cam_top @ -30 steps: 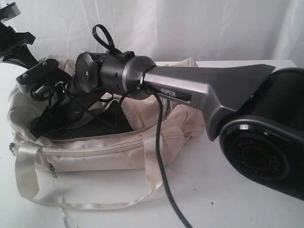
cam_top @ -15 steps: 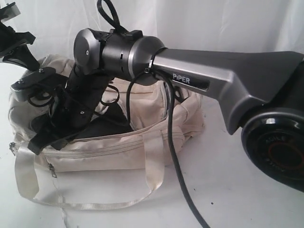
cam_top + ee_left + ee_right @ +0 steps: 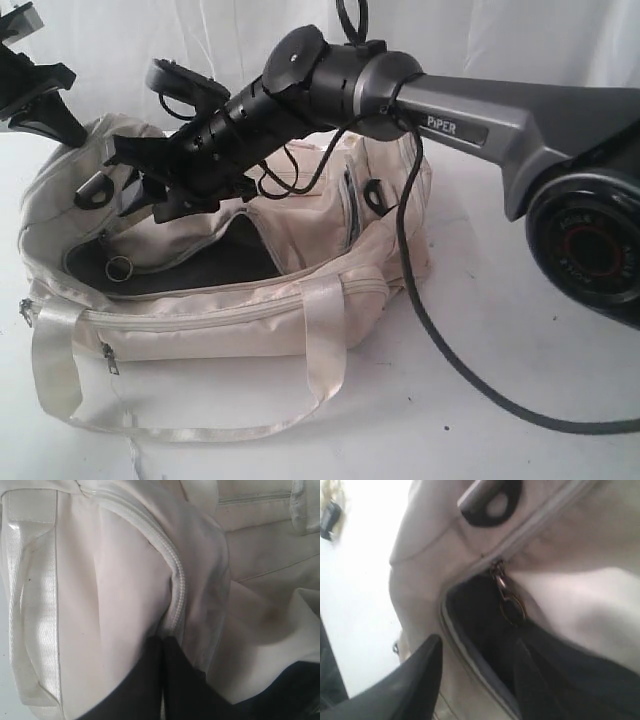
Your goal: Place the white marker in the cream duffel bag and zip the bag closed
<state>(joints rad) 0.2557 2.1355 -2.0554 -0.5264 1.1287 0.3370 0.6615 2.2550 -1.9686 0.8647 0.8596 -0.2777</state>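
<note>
Nearest, the shiny webbing handle point(image 3: 325, 340) sags over the front of the cream duffel bag point(image 3: 200, 325), which slumps on the desk point(image 3: 450, 420). It is soft, light cloth that I judge will fold and drag rather than resist a zip, so one end needs holding taut. Behind the handle the mouth gapes on a dark lining. The metal ring pull point(image 3: 118, 268) hanging at its left end looks the best place to take hold, being small and rigid. The white marker shows in no view; whether it lies inside I cannot tell. Above the mouth the right hand point(image 3: 140, 182) hangs on an arm stretched across from the right, fingers spread and empty. Farthest, the left hand point(image 3: 161, 647) is pressed together, pinching the bag's zip edge.
</note>
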